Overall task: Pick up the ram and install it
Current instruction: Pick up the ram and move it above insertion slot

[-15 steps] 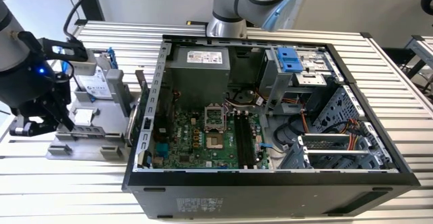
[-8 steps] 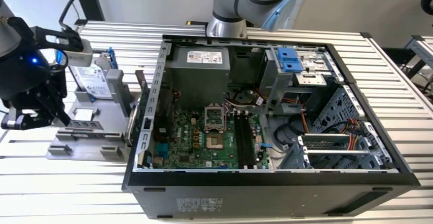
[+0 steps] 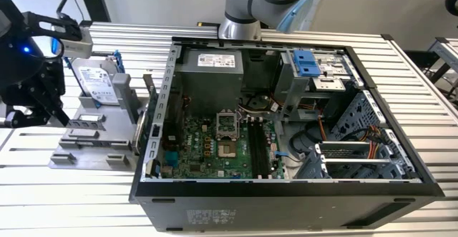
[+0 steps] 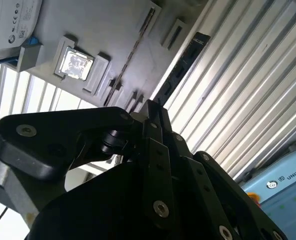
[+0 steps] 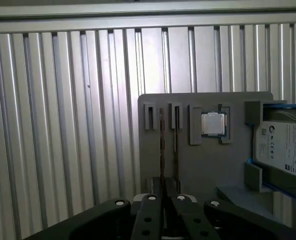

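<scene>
In both wrist views my gripper (image 5: 165,189) (image 4: 152,109) hangs over a grey parts holder (image 5: 207,170) with its jaws drawn close together. A long dark ram (image 5: 161,145) (image 4: 185,62), seen edge-on, runs out from between the fingertips, and the jaws look shut on its near end. A second thin stick (image 5: 176,145) (image 4: 133,55) lies beside it in the holder. In the exterior view the black gripper (image 3: 61,116) stands at the far left by the holder (image 3: 86,140). The motherboard's black slots (image 3: 258,146) lie inside the open computer case (image 3: 286,189).
A small square silver chip (image 5: 213,124) (image 4: 75,62) sits in the holder, and a silver hard drive in a blue bracket (image 5: 285,147) (image 3: 96,84) stands at one end. The ribbed aluminium table (image 5: 63,125) surrounds it. The case walls, drive cage (image 3: 357,156) and cables crowd the motherboard.
</scene>
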